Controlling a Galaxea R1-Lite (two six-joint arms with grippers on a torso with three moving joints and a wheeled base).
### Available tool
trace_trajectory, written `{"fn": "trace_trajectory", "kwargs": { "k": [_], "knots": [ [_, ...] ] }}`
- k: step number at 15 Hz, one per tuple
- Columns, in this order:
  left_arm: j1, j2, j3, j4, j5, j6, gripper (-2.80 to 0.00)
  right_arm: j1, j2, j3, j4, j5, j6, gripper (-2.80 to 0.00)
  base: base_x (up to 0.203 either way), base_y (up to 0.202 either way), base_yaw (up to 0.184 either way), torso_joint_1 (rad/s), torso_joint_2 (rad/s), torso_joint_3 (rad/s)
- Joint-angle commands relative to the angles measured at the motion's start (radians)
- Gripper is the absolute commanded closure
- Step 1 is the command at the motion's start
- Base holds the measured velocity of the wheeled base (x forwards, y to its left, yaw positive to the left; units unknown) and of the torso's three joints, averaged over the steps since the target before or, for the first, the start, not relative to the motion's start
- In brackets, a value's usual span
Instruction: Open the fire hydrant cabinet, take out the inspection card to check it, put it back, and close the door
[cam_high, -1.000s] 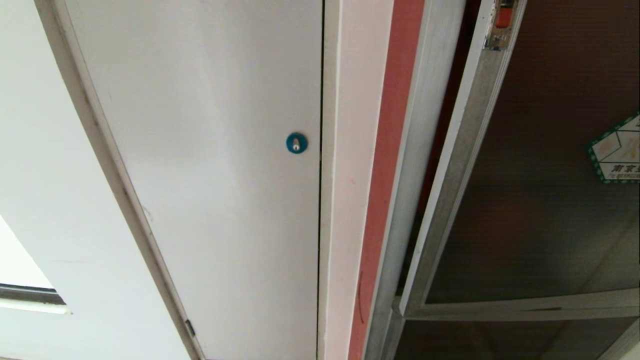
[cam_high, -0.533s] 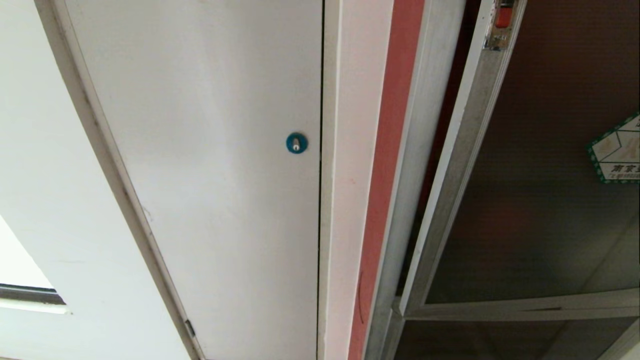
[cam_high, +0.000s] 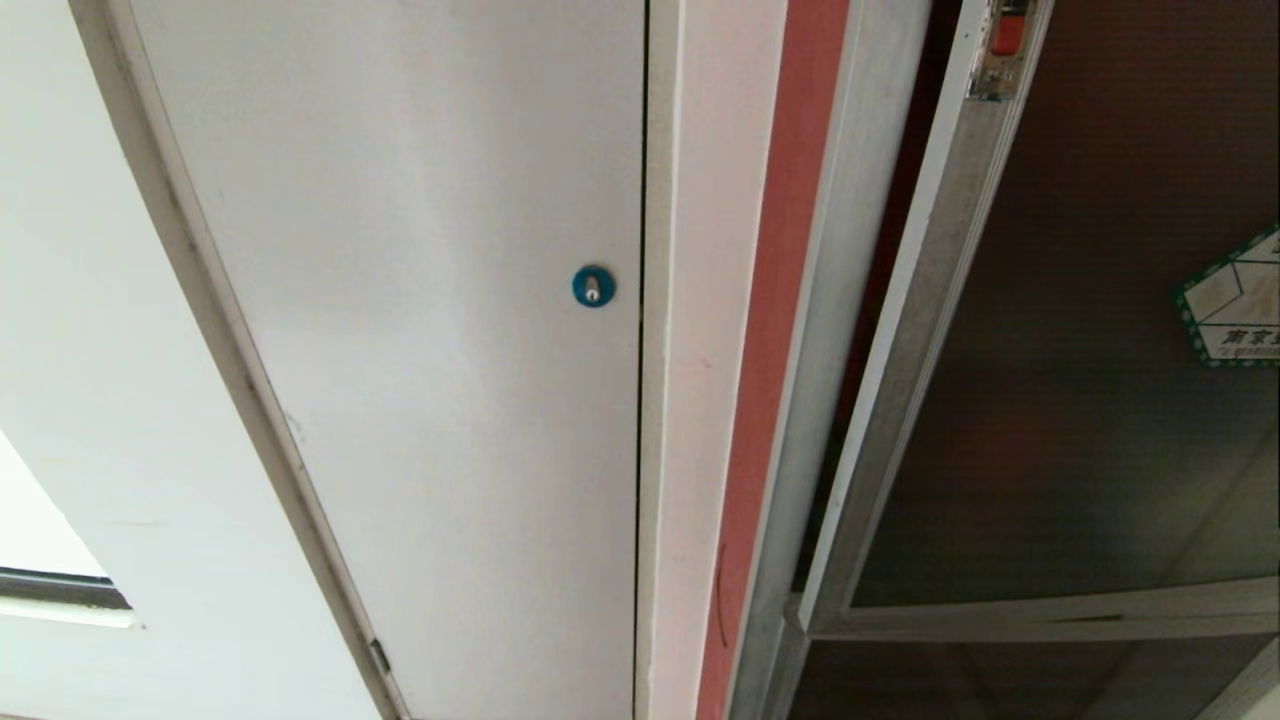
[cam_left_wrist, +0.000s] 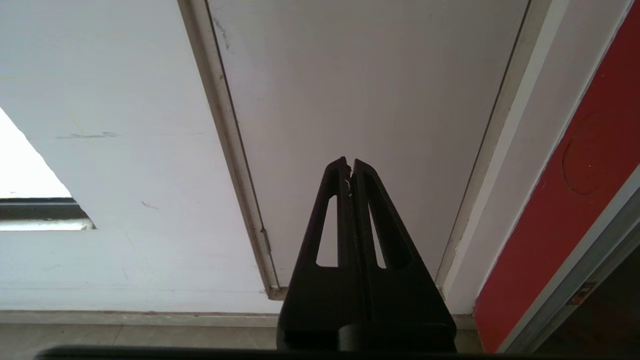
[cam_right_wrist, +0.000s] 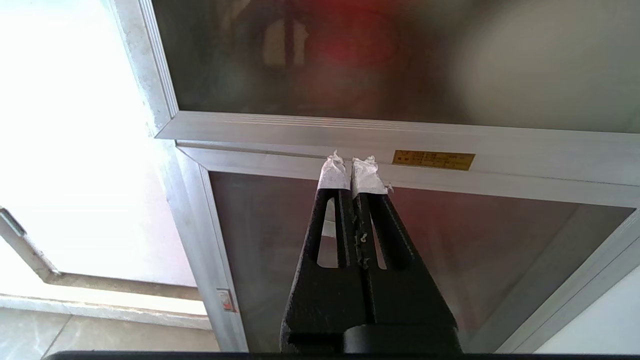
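At far left of the head view stands a plain white panel (cam_high: 400, 350) with a small blue round lock (cam_high: 593, 286), no part of the task. Beside it run a white jamb and a red strip, then the silver metal frame of the fire hydrant cabinet (cam_high: 815, 400). Rightmost is the silver-framed dark tinted glass door (cam_high: 1080, 400), bearing a green-bordered white sticker (cam_high: 1232, 305) and a small red latch (cam_high: 1008, 30) at its edge; a narrow dark gap separates door and frame, possibly ajar, though this angle leaves it uncertain.

Left end effector (cam_left_wrist: 350, 167): fingers pressed together, empty, facing the white panel. Right end effector (cam_right_wrist: 352, 167): white-taped tips (cam_right_wrist: 334, 175) together, empty, pointing at the rail between the upper and lower glass panels.

Judged progress: at or near the start. No inspection card is visible; presumably it lies inside. Opening, retrieval, checking, return and closing all remain.
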Motion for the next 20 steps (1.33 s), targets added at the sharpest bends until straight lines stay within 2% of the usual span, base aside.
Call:
{"fn": "trace_trajectory", "kwargs": {
  "k": [1,20],
  "knots": [
    [0.000,0.000,0.000,0.000,0.000,0.000,0.00,0.000,0.001,0.000,0.000,0.000,-0.001,0.00,0.000,0.000,0.000,0.000,0.00,0.000],
    [0.000,0.000,0.000,0.000,0.014,-0.017,0.00,0.000,0.001,0.000,0.000,0.000,-0.001,0.00,0.000,0.000,0.000,0.000,0.00,0.000]
  ]
}}
